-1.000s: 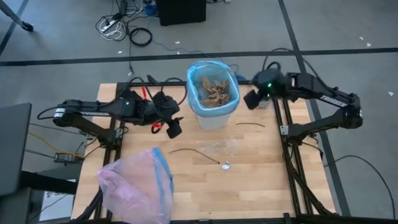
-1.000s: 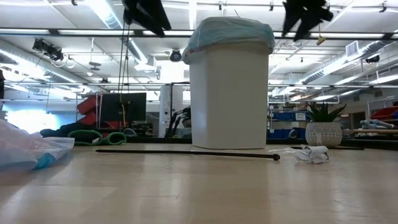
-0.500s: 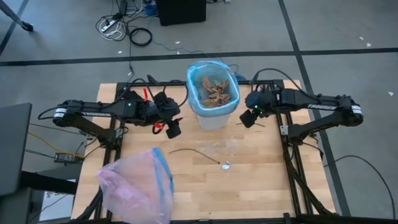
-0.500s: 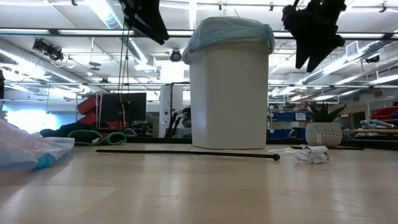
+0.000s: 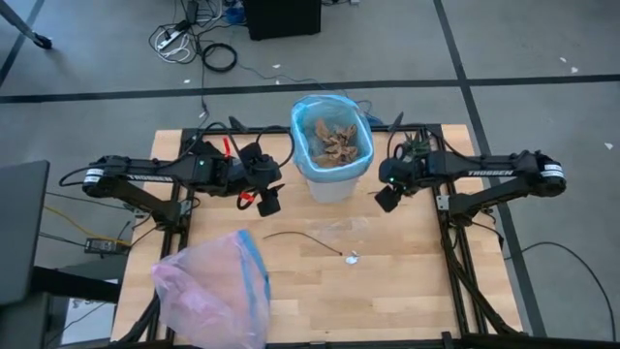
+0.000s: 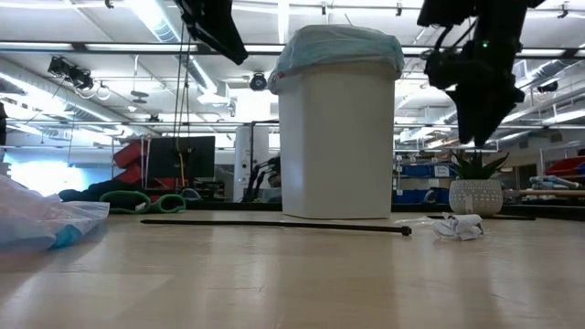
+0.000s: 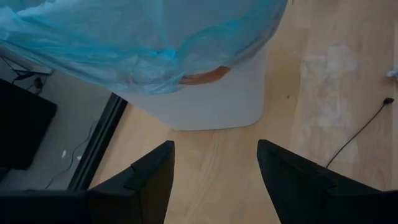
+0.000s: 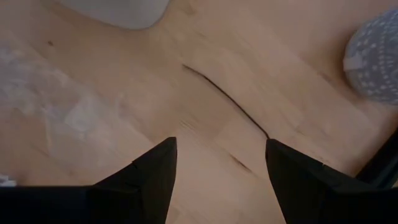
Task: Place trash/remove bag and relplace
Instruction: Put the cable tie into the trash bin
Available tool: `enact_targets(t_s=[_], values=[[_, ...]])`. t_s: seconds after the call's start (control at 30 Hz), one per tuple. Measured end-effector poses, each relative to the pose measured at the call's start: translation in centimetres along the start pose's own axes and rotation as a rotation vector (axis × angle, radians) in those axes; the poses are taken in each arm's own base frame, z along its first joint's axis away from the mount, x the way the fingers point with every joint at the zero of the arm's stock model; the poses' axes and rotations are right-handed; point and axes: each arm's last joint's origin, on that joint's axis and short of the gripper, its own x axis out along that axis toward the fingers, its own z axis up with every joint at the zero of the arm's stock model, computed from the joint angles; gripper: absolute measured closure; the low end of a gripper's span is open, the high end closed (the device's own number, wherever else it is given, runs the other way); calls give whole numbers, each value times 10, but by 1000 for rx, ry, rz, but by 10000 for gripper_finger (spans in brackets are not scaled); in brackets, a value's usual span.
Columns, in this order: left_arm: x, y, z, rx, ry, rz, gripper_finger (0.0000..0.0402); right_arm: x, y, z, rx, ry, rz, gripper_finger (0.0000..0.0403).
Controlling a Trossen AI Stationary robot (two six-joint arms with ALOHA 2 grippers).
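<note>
The little cable tie lies flat on the counter [image 5: 407, 291], just beside the white bin [image 5: 331, 180], at about 3 o'clock from it in the view from above. It looks very thin and light, and it may bend if it is squeezed hard. It lies so low on the wood that it may be tricky to pinch, so the middle of it seems the best place to grab. The right tool [image 5: 384, 199] hangs right over it with its two fingers spread wide and nothing between them. In the right wrist view the cable tie shows as a dark curved line on the wood just ahead of the fingers [image 8: 155, 171]. A longer cable tie lies at about 6 o'clock from the bin, and a small crumpled wrapper [image 5: 352, 257] sits near its end. The wrapper looks soft and crinkly and would squash easily. The blue bag [image 5: 302, 145] lines the bin and folds over its rim, with crumpled brown paper [image 5: 336, 142] inside. It looks thin and slippery and could tear, so the folded edge seems the best spot to hold. The left tool [image 5: 269, 198] waits at about 9 o'clock from the bin, wide open and holding nothing. A pink bag [image 5: 211, 291] lies at the near left part of the counter.
</note>
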Motion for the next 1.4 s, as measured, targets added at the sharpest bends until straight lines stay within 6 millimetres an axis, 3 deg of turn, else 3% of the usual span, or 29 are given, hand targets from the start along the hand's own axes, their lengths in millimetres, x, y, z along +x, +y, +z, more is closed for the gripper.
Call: enact_targets(t_s=[0.6,0.93,1.1,1.4], values=[[0,-1,10,-47,-95,-20,165,48,-18,-19,-65,24,-2,172],[-1,-1,9,-44,-89,-30,165,78,-37,-34,-220,73,48,176],[0,-1,10,-45,-89,-11,165,96,-41,-41,-291,-30,85,176],[3,-2,9,-42,-80,-5,165,98,-41,-38,-278,-66,143,200]])
